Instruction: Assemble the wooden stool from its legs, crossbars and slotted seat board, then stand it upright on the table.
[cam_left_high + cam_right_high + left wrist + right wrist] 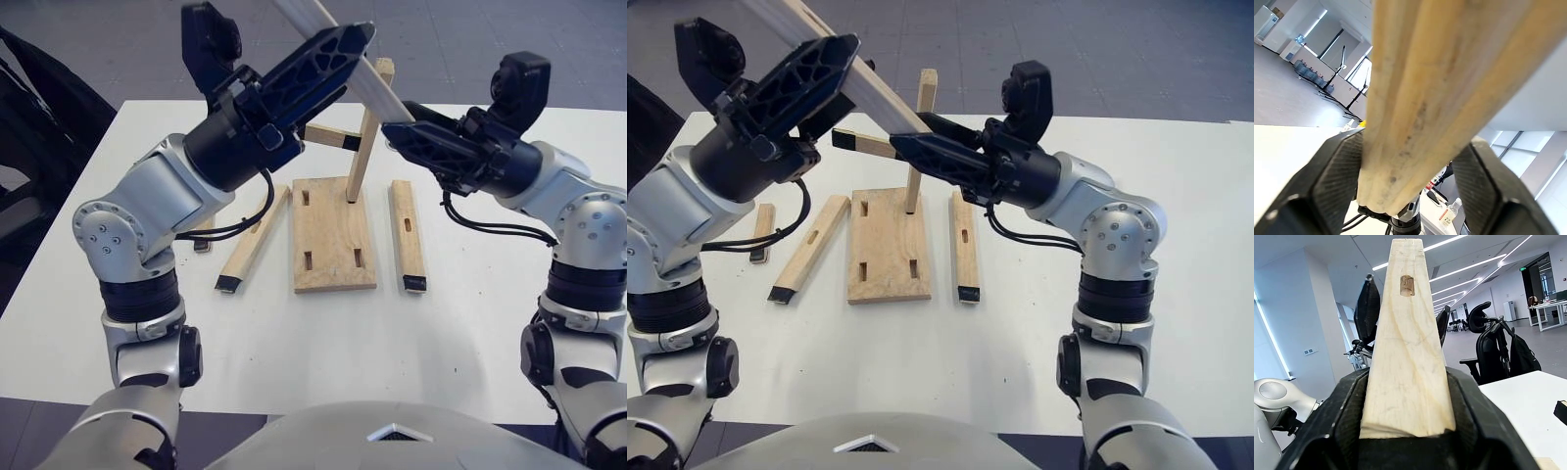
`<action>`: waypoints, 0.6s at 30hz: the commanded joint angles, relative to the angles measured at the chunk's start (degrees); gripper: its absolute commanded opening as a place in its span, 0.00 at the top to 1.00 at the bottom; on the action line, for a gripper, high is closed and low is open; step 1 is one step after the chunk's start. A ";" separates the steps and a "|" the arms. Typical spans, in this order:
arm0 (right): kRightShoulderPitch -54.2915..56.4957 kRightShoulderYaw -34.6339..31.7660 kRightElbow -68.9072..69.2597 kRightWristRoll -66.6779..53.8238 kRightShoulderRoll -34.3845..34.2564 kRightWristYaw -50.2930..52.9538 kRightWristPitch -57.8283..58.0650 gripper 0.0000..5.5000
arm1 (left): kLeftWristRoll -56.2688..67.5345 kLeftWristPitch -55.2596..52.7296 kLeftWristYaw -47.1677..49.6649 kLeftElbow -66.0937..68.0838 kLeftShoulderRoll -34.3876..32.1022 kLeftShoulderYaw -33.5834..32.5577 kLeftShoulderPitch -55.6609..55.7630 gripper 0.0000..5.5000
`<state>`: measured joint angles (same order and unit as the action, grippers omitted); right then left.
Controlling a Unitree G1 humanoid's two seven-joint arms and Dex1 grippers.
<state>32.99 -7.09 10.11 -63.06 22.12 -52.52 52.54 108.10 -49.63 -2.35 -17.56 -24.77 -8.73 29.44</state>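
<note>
A: What've we got w/ the left gripper (353, 44)?
B: We see its fingers closing on one end of a long leg (382, 90), held in the air over the desk (294, 343) and slanting down toward the right side. In the wrist view the pads aren't yet shut on the wood, a gap shows at the right pad.
A: And the right gripper (397, 117)?
B: Same leg, lower end. Its fingers are pinched onto both faces. So we've one leg gripped by the right, with the left still closing on it, above the far part of the seat board (333, 230).
A: Board itself?
B: Flat at mid-desk, a bit nearer the far edge. Three slots are bare. In the slot at its far right corner we see an upright leg (364, 147), leaning slightly. A black-tipped crossbar (326, 135) meets it partway up and points toward the left edge, off the desk surface.
A: Loose parts?
B: A second leg (253, 240) lies just beside the board's left side, angled, black tip toward the near edge. A third leg (407, 230) lies just beside the right side, approx parallel, black tip also near. A short piece (762, 230) lies further toward the left edge, partly hidden by the left arm, so we can't tell which part it is.
</note>
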 commanded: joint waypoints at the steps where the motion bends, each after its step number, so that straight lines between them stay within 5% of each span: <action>1: -0.52 -0.12 -0.05 1.12 0.99 -0.09 -0.90 0.62 | -0.33 0.58 -1.22 0.24 -0.30 0.06 -0.50 0.54; 16: -3.23 1.01 0.21 3.39 3.18 -2.07 -1.98 0.62 | -3.76 1.78 -2.90 0.73 -0.25 -0.97 -2.55 0.57; 18: -3.78 1.81 0.49 5.25 3.70 -2.09 -2.95 0.53 | -5.34 2.16 -3.02 1.65 -0.25 -1.34 -2.48 0.57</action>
<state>30.26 -5.74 10.30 -59.86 24.12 -54.48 50.34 104.10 -48.95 -4.83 -16.82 -24.89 -8.69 26.74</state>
